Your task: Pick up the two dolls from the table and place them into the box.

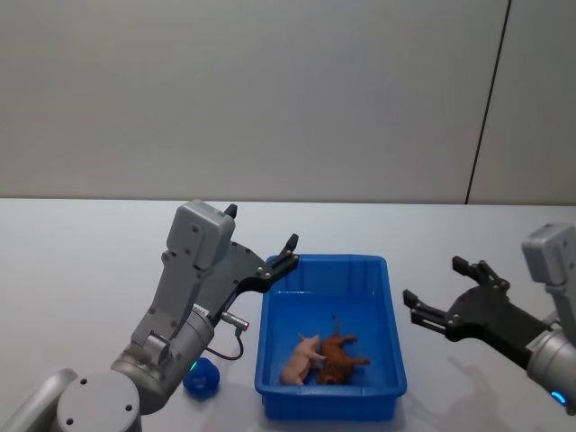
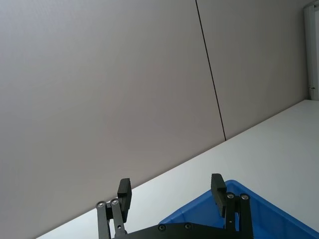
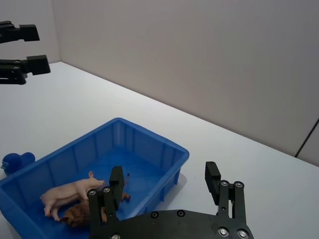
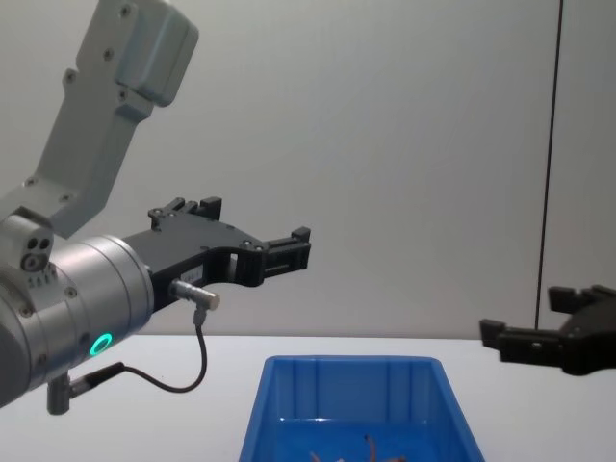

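Note:
The blue box (image 1: pixel 394 360) stands on the white table (image 1: pixel 81 270) in front of me. A pale pink doll (image 1: pixel 300 362) lies inside it, touching a brown toy animal (image 1: pixel 342 358); the right wrist view shows the same pink doll (image 3: pixel 70 191). A small bright-blue doll (image 1: pixel 202 378) sits on the table left of the box, partly behind my left arm, and appears as the blue doll (image 3: pixel 15 162) beside the box (image 3: pixel 149 137). My left gripper (image 1: pixel 263 229) hovers open and empty above the box's far left corner. My right gripper (image 1: pixel 436 286) hangs open and empty right of the box.
A plain grey wall runs behind the table. A cable loops from my left wrist (image 1: pixel 236 337) near the box's left wall. Bare tabletop lies to the far left and behind the box.

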You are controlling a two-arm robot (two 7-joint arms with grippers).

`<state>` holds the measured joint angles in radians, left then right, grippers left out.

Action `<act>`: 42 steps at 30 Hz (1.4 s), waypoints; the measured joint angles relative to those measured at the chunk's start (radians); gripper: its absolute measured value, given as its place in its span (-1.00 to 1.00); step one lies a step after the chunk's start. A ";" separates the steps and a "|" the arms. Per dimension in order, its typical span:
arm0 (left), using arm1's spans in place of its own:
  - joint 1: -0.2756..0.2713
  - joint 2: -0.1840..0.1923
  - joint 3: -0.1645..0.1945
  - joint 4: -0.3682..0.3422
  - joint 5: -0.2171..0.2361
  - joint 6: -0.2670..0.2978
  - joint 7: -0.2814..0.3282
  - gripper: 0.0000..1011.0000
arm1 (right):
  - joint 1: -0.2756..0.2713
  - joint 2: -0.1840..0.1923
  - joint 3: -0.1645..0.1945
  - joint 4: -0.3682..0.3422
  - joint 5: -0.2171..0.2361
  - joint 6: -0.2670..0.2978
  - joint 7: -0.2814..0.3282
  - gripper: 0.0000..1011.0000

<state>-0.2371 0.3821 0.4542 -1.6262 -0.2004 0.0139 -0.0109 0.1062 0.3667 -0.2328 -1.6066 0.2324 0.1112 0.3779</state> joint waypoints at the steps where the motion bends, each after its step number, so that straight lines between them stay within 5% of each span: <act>1: 0.000 0.000 0.000 0.000 0.000 0.000 0.000 0.98 | -0.001 0.003 0.002 0.001 0.003 -0.001 0.000 0.98; 16: 0.034 0.049 -0.016 -0.052 0.027 0.086 -0.010 0.98 | -0.012 0.032 0.028 0.012 0.035 -0.008 -0.004 0.98; 28: 0.123 0.118 -0.035 -0.086 -0.042 0.114 0.021 0.98 | -0.014 0.040 0.035 0.015 0.043 -0.010 -0.005 0.98; 42: 0.154 0.128 -0.039 -0.009 -0.088 0.095 -0.013 0.98 | -0.016 0.043 0.037 0.017 0.047 -0.011 -0.005 0.98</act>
<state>-0.0832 0.5100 0.4152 -1.6355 -0.2886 0.1093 -0.0242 0.0905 0.4095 -0.1956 -1.5898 0.2794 0.1005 0.3730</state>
